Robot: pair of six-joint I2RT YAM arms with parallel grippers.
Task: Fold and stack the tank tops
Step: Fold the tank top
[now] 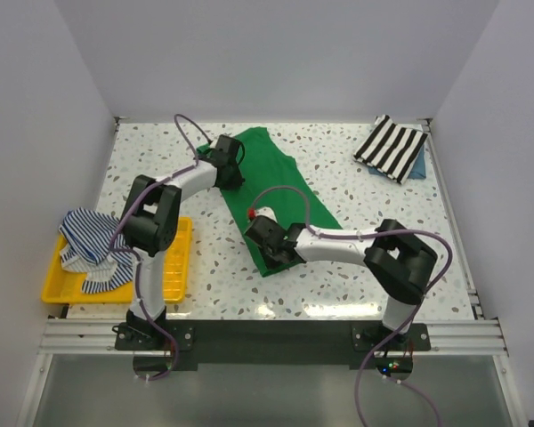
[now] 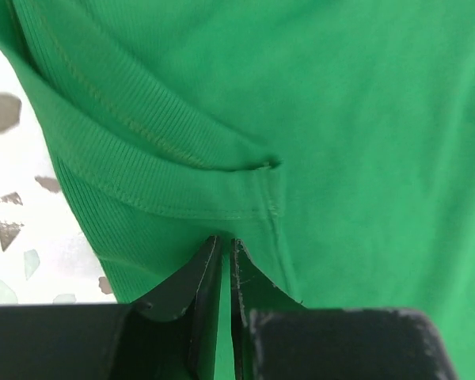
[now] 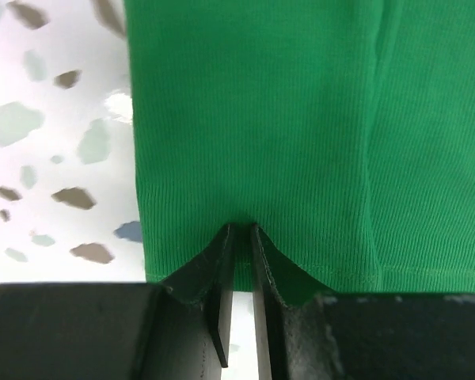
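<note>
The green tank top [image 1: 267, 182] lies flat on the table, running from back left to front centre. My left gripper [image 1: 231, 169] is at its back left edge, shut on the green cloth [image 2: 225, 245] by the armhole seam. My right gripper [image 1: 269, 238] is at the front hem, shut on the green cloth [image 3: 242, 233] near its left corner. The navy-and-white striped tank top [image 1: 91, 245] is crumpled in the yellow tray [image 1: 178, 267] at the front left.
A folded cloth with bold black-and-white stripes [image 1: 390, 147] lies on a blue one at the back right corner. White walls enclose the speckled table [image 1: 383, 205] on three sides.
</note>
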